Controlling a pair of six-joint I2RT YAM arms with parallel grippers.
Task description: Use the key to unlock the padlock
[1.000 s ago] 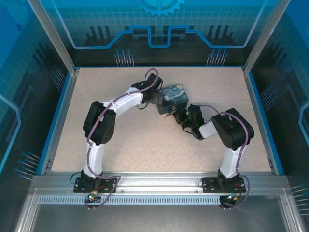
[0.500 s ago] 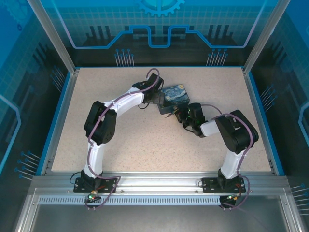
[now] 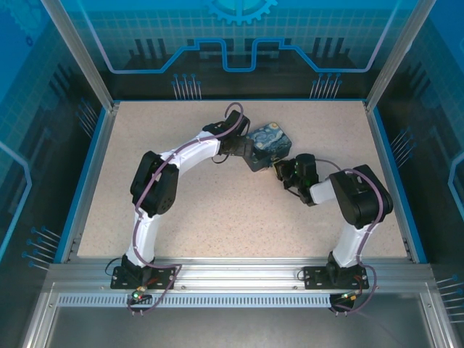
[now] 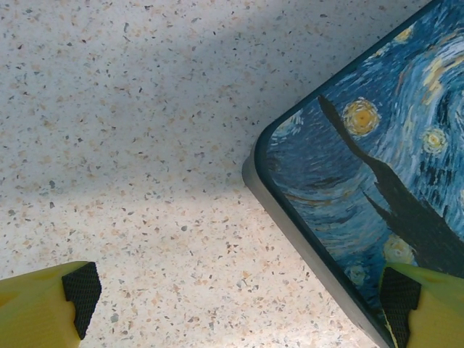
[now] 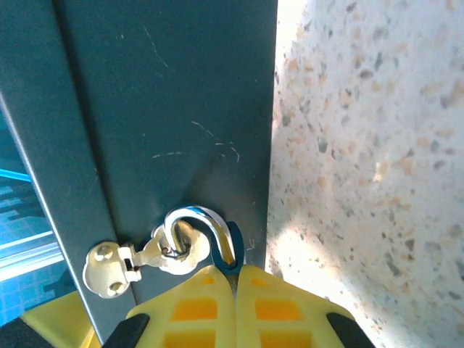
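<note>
right pincer (image 5: pixel 235 284) clenched, tips against the padlock (image 5: pixel 194 212) shackle on the box (image 5: pixel 167 109) hasp (image 5: pixel 109 270); key not discernible, perhaps hidden in the grip. over the last second box slid right across tabletop (image 4: pixel 145 109), arms following. left pincer (image 4: pixel 241 296) released astride its corner: box unbraced, lock looks unopened.

You find the box (image 3: pixel 270 143) on the table (image 3: pixel 181 210), between the two grippers. One corner of the box lies between the wide jaws of the left gripper (image 4: pixel 239 293). Its right finger (image 4: pixel 428 312) is at the box edge and its left finger (image 4: pixel 36 308) over bare table. Just ahead of the closed jaws of the right gripper (image 5: pixel 235 279), the padlock (image 5: pixel 226 239) hangs on the latch (image 5: pixel 109 268) of the box wall, and the table lies to their right.
</note>
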